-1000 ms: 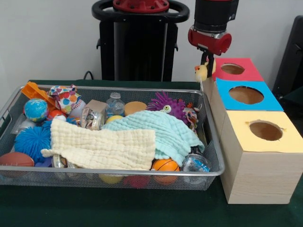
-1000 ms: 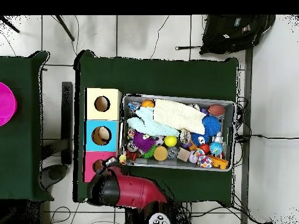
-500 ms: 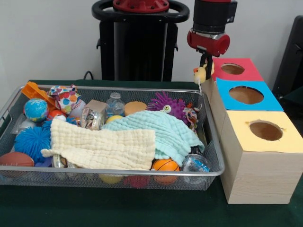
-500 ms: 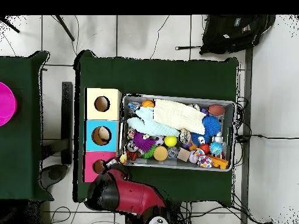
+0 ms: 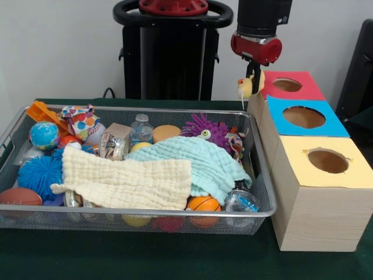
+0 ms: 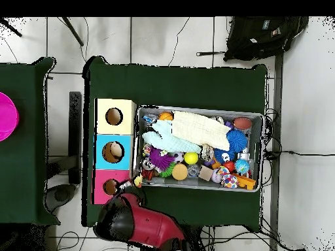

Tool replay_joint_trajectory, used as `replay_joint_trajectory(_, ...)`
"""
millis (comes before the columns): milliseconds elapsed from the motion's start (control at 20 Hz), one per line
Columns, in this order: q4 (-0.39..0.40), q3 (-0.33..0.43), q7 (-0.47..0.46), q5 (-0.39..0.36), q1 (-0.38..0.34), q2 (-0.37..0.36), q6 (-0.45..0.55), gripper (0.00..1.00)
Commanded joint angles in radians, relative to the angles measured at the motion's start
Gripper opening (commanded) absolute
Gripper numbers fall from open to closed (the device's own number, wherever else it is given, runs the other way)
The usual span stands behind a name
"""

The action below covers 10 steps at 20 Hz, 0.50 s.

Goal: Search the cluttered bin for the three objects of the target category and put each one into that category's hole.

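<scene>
Yellow chick toy (image 5: 247, 87) hangs in the upper middle of the front view, and we see the gripper (image 5: 253, 74) clamped on it from above, its dark fingers closed around the top of the toy; a thin string dangles from the toy's underside; the toy is in the air, just left of the pink box (image 5: 289, 86) and above the far right corner of the wire bin (image 5: 263, 175); we cannot tell whether it touches the box's edge. From overhead we find the same toy (image 6: 138, 180) as a small yellow spot in the lower left part of the frame, between the pink box (image 6: 99, 191) and the bin's rim (image 6: 264, 151), with the red arm (image 6: 147, 224) just below it.

Along the right side of the front view we have three boxes in a row; the pink one at the top, the blue box (image 5: 303, 117) in the middle, the yellow box (image 5: 326, 161) nearest the bottom; each has a round hole in its top; from overhead, something pale shows inside the blue box's hole (image 6: 116, 151).

We see the bin packed full; a cream cloth (image 5: 125, 182) and a mint cloth (image 5: 198, 161) lie across the middle; a purple spiky toy (image 5: 205, 128) sits behind them; an orange basketball (image 5: 204, 204) rests at the front rim; a blue spiky ball (image 5: 39, 174) and a small globe ball (image 5: 44, 135) sit at the left end.
</scene>
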Motion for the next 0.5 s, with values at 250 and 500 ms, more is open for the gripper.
replay_joint_trajectory(250,0.184,0.177,0.218,-0.010,-0.088,0.048,-0.051,0.00)
replay_joint_trajectory(500,0.209,0.221,0.220,-0.070,-0.175,0.110,-0.164,0.00)
